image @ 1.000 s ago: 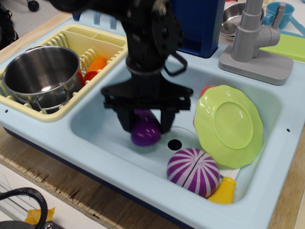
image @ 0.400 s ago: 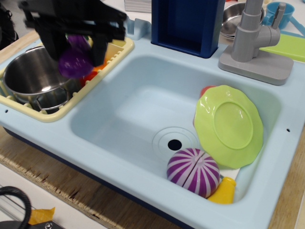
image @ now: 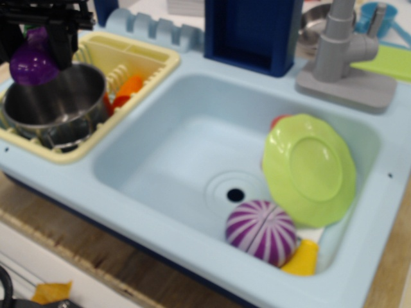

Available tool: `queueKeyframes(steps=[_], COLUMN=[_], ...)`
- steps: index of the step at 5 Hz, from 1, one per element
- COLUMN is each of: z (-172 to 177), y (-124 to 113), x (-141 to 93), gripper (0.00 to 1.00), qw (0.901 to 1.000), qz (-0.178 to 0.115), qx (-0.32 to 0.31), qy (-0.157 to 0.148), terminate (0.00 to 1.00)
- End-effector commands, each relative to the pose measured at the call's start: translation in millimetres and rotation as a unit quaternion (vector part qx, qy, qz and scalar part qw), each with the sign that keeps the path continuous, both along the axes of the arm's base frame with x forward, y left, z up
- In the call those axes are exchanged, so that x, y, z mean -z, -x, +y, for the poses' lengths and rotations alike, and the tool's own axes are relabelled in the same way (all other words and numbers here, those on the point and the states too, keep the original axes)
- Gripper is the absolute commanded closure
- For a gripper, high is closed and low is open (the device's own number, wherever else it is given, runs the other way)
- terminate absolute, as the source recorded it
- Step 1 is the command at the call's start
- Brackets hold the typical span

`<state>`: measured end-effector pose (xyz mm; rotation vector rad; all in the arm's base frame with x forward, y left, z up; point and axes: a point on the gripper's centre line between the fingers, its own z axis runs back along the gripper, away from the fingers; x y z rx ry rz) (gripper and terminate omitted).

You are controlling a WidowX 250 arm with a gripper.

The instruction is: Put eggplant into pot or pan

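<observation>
The glossy purple eggplant (image: 33, 63) hangs between the black fingers of my gripper (image: 35, 54) at the top left. The gripper is shut on it and holds it above the far left rim of the shiny steel pot (image: 61, 106). The pot stands upright in the yellow dish rack (image: 144, 61) to the left of the sink. The eggplant's stem end is hidden between the fingers. The frame is slightly blurred.
The light blue sink basin (image: 192, 147) holds a purple-and-white striped round toy (image: 260, 231), a green plate (image: 309, 168) leaning at the right, and a yellow item (image: 300, 258). Orange items (image: 125, 91) lie in the rack beside the pot. A grey faucet (image: 343, 51) stands at the back right.
The gripper lifted the eggplant out of the sink basin and carried it left and up, over the dish rack to above the pot.
</observation>
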<state>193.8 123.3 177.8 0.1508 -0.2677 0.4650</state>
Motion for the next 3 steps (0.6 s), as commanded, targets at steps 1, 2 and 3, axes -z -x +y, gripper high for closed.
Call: queueKeyframes(steps=[1, 2, 3], z=[13.2, 13.2, 13.2], y=[6.7, 6.7, 6.7], x=[-3.8, -3.8, -3.8], gripper=[0.0, 0.0, 0.0], qw=[0.9999, 0.9999, 0.9999], qz=[-0.01, -0.01, -0.01], qx=[-0.006, -0.006, -0.006], qy=[-0.001, -0.001, -0.001], terminate=[0.0, 0.0, 1.0])
